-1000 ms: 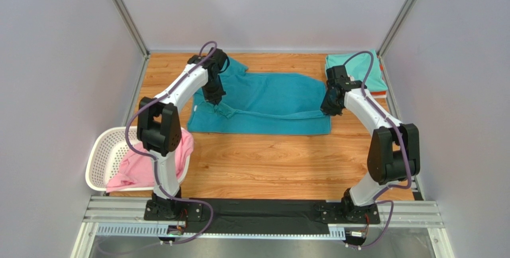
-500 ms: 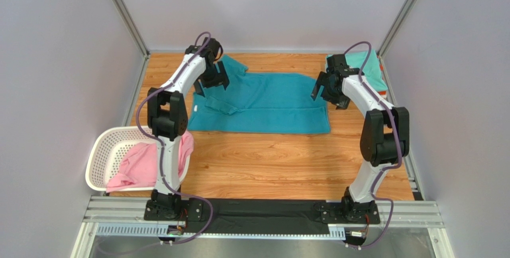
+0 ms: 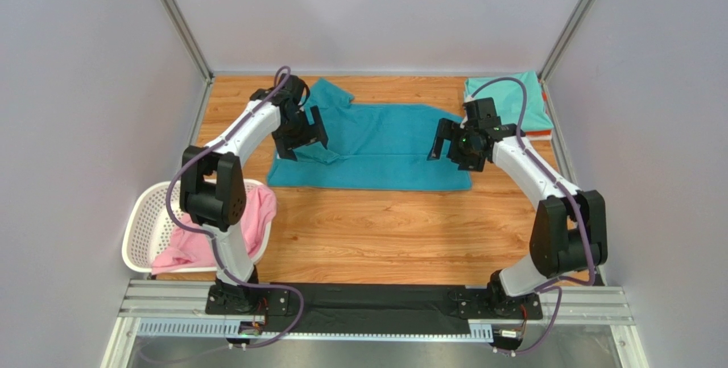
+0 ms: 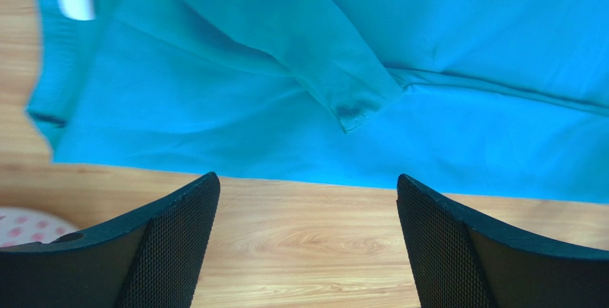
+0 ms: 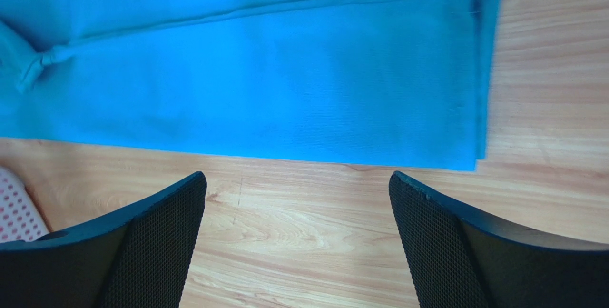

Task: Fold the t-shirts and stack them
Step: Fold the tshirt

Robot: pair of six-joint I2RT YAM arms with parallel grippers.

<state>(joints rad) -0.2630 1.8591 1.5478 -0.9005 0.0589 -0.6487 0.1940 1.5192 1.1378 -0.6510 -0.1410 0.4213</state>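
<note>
A deep teal t-shirt lies flat across the far half of the table, its near long edge folded in and one sleeve laid over the body. My left gripper hovers open over its left end, with nothing between the fingers. At the shirt's right hem my right gripper is also open and empty. A folded mint green t-shirt sits in the far right corner. A pink t-shirt lies bunched in the basket.
A white lattice basket stands at the near left table edge, and its rim shows in the right wrist view. Grey walls and metal posts close in the table on three sides. Bare wood lies between the teal shirt and the arm bases.
Both grippers opened and let go of the teal shirt. The left one has barely moved, and the right one has moved inward.
</note>
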